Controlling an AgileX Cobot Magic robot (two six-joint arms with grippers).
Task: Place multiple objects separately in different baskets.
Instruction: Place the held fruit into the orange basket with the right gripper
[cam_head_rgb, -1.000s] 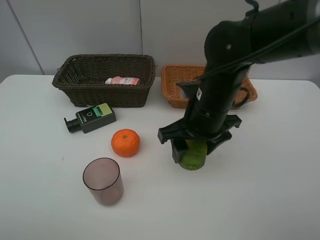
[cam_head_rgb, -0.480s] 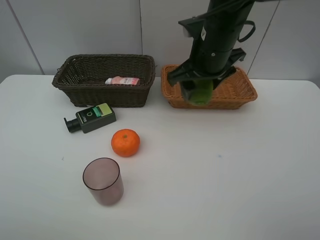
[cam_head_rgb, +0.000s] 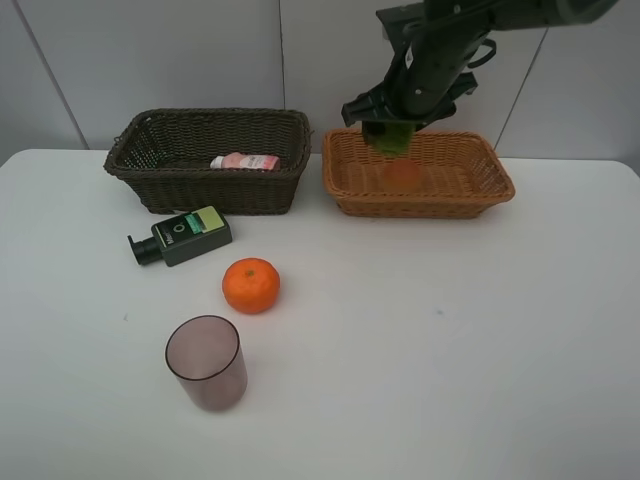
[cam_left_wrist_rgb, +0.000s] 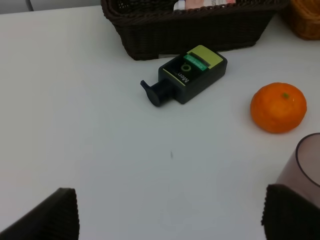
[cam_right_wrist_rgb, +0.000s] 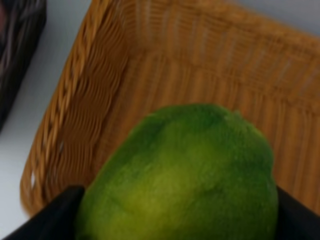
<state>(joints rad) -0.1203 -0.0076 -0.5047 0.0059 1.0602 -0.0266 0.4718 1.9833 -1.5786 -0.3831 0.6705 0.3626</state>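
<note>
**Green fruit held above the tan basket; left gripper idle and wide open**

The right gripper (cam_head_rgb: 395, 124) is closed partway around the green mottled fruit (cam_right_wrist_rgb: 180, 175), which fills the gap between its two dark fingers. In the right wrist view only the inner corners of those fingers show, cut off by the frame edge, and the fruit is blurred. From the high camera the arm covers most of the fruit, leaving only its lower green part in sight.

Directly beneath this gripper lies the light orange-tan basket (cam_head_rgb: 500, 190). The fruit hangs over the basket's far half, clear of the floor. Just below the gripper, on the basket floor, sits a red-yellow round fruit (cam_head_rgb: 403, 172), which is faint and hard to make out against the weave.

The left gripper (cam_left_wrist_rgb: 172, 220) does not appear in the high view. Its own camera shows just two dark fingertips (cam_left_wrist_rgb: 55, 215) at the frame corners, spread wide with nothing but bare white table (cam_left_wrist_rgb: 100, 150) between them.

- **Dark green pump bottle** (cam_left_wrist_rgb: 192, 75): lies on its side ahead of the left gripper.
- **Dark brown basket** (cam_left_wrist_rgb: 200, 30): sits behind the pump bottle, cropped. A small pink bottle (cam_head_rgb: 245, 161) rests inside it.
- **Orange** (cam_left_wrist_rgb: 278, 107): stands ahead of one fingertip.
- **Translucent mauve cup** (cam_left_wrist_rgb: 305, 160): sits close to that fingertip and is cut by the frame edge.
</note>
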